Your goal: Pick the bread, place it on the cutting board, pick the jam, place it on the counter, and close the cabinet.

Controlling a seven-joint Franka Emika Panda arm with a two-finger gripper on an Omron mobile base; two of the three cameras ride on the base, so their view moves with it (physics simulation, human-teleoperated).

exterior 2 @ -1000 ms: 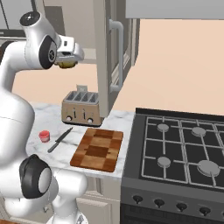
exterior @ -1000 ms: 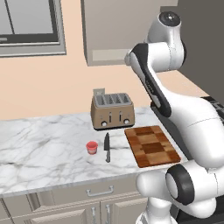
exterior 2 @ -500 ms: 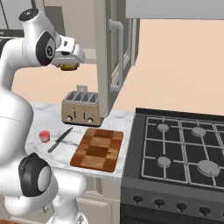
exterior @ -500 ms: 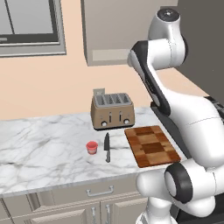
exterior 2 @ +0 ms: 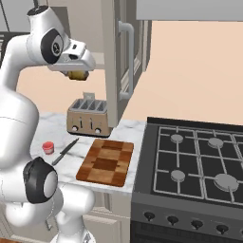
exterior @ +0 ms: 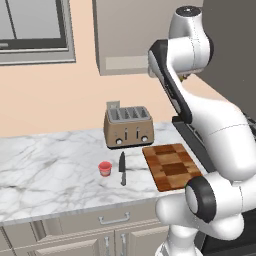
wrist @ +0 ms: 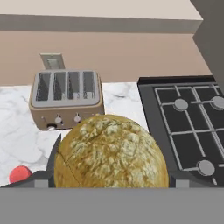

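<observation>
While the arm holds high above the tabletop [exterior: 50, 170], the fingers [wrist: 111, 177] are spread wide and clamped on the bread [wrist: 111, 153], which swells round and golden between them in the hand view. In the right base view the bread [exterior 2: 77, 75] shows as a small brown lump under the white hand, up in open air just beside the edge of the cabinet [exterior 2: 118, 57] door, which stands swung out with its metal handle facing the stove [exterior 2: 199, 161].

Far below the fingers sits the toaster [exterior: 127, 126], and in front of it the cutting board [exterior: 172, 166], bare on top, its near edge close to the front lip of the tabletop and its right edge near the stove. To the fingers' left and well below, the knife [exterior: 122, 168] lies on the marble between the cutting board and the jam [exterior: 105, 168]; the jam stands upright, just beside the knife but apart from it. Left of the jam the tabletop runs wide and bare toward the window [exterior: 32, 27].

In the hand view the toaster [wrist: 65, 98] lies beyond the bread, the stove [wrist: 188, 118] to its right, and the jam [wrist: 19, 174] peeks red at the lower left.
</observation>
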